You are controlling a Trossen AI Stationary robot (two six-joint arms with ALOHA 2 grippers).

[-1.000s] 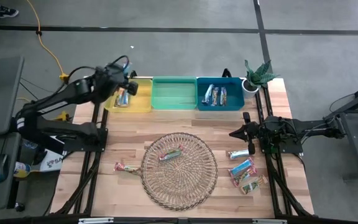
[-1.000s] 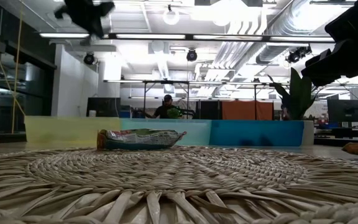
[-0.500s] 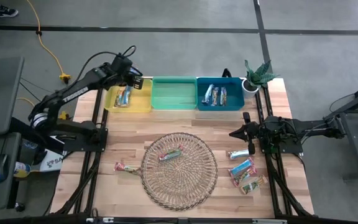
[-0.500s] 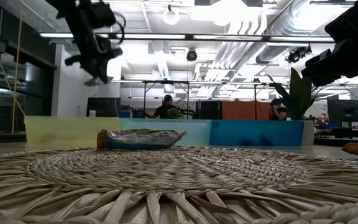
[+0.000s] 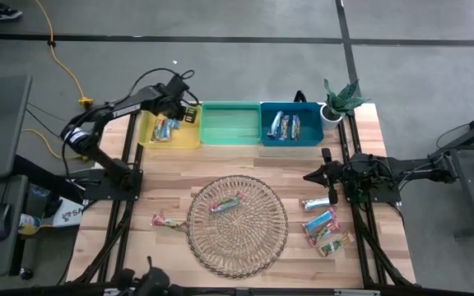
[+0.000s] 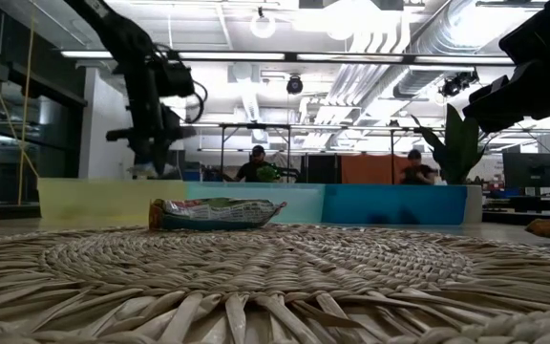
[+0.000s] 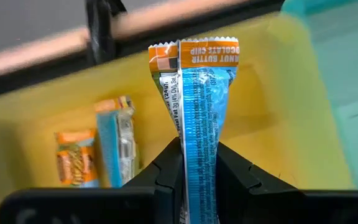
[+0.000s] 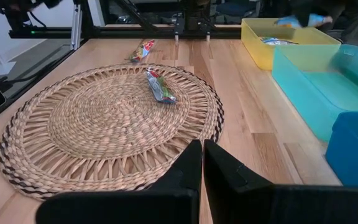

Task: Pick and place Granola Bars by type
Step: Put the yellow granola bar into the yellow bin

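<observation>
One blue-wrapped granola bar (image 7: 199,118), orange band at its crimped end printed with chocolate chip lettering, is clamped upright between the fingers of the left gripper (image 7: 197,171), hanging over the yellow bin (image 7: 272,124). Two bars (image 7: 117,146) lie in that bin: one silvery-blue, one with an orange wrapper panel. Blue bin (image 5: 289,125) holds several silvery-blue bars (image 5: 285,126). Green bin (image 5: 230,123) sits between the yellow and blue ones. Wicker tray (image 5: 238,224) at table centre carries one red and green multicoloured bar (image 5: 225,204). One pink multicoloured bar (image 5: 168,220) lies on the wood just beside the tray's left edge. Four bars (image 5: 321,224) lie to the tray's right, near the right gripper (image 5: 309,176), whose fingers are pressed together and hold nothing. Potted plant (image 5: 339,99) stands at the back right corner.
</observation>
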